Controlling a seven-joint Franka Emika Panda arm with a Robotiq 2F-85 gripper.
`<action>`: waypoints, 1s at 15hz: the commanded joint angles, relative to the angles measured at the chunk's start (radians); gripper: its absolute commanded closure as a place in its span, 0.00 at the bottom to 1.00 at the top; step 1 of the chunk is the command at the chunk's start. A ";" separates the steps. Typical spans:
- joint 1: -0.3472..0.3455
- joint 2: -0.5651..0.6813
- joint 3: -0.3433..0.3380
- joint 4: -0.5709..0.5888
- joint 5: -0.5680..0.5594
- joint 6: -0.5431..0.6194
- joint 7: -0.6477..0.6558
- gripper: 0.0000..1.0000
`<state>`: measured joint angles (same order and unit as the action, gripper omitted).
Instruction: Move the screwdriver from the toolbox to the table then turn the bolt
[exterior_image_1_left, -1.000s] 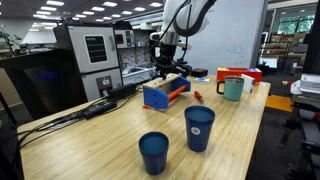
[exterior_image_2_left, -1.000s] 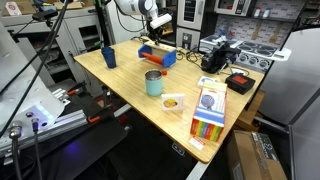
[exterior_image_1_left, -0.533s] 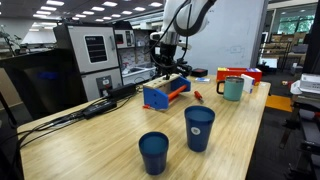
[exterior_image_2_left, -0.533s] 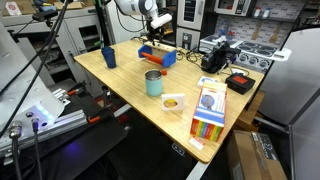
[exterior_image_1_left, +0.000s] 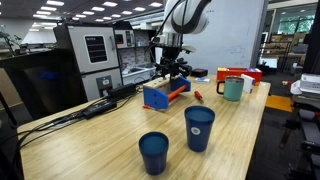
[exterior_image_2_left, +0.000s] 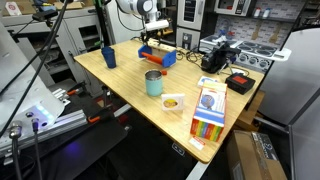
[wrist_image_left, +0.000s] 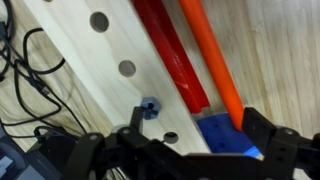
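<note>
Misalignment looms: the tool (wrist_image_left: 175, 148), jaws apart and empty, hangs off-centre over the small blue bolt (wrist_image_left: 150, 107) in the holed pale-wood strip (wrist_image_left: 80, 50), so closing might catch the red bar (wrist_image_left: 170, 55).

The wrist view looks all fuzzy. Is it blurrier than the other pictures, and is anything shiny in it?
Wrist view: yes, soft all over; the dark gripper along the bottom edge is the most smeared, the blue bolt has no crisp edges, and the red bar shows a pale sheen. Both exterior views: sharper and evenly lit, with only a faint shadow under the nearest blue cup on the table.
</note>
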<state>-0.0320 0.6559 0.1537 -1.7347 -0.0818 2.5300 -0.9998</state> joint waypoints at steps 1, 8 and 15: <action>-0.041 -0.025 0.001 -0.010 0.068 -0.048 0.104 0.00; -0.092 -0.100 -0.044 -0.026 0.161 -0.073 0.372 0.00; -0.052 -0.219 -0.058 -0.048 0.168 -0.177 0.746 0.00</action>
<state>-0.1088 0.4981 0.1154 -1.7417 0.0581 2.3828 -0.3481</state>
